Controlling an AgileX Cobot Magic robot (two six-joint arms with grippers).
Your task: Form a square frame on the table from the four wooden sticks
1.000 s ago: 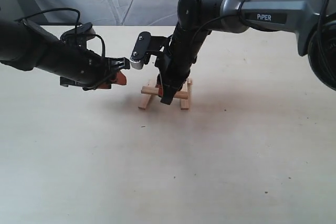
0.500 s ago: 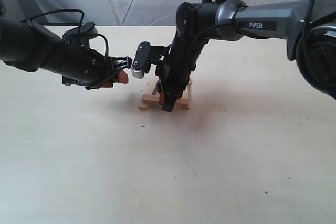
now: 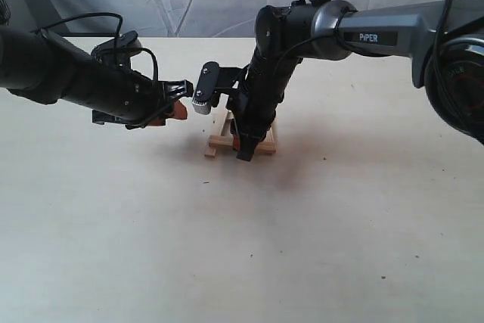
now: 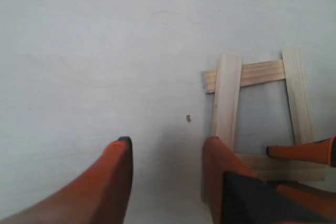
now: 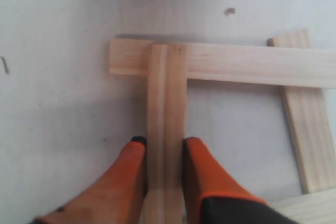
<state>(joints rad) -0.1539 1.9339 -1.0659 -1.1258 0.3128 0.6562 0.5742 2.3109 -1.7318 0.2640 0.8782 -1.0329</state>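
Here, in the exterior view, the left arm reaches in low and nearly level, its left gripper (image 3: 178, 105) hanging above the table (image 3: 340, 225). The right arm bends steeply at the wrist and points the right gripper (image 3: 243, 149) straight down onto the square frame (image 3: 266, 141). The frame lies directly under those fingertips and off to one side of the left ones. In the left wrist view the left gripper (image 4: 168, 142) stands open, its two orange fingers (image 4: 115, 182) spread with only bare table between them. One finger hides the end of the nearest strip, and I cannot tell if they touch. Four wooden sticks (image 4: 227, 93) count out here, laid in two crossing pairs with overhanging ends. One fingertip (image 4: 302, 151) of the right gripper reaches in over the frame. In the right wrist view the right gripper (image 5: 164, 142) is clamped on one wooden stick (image 5: 167, 93), a finger against each long edge. That strip runs straight ahead of the fingertips and lies across a second. A third lies to the side, and a fourth shows only as a sliver.
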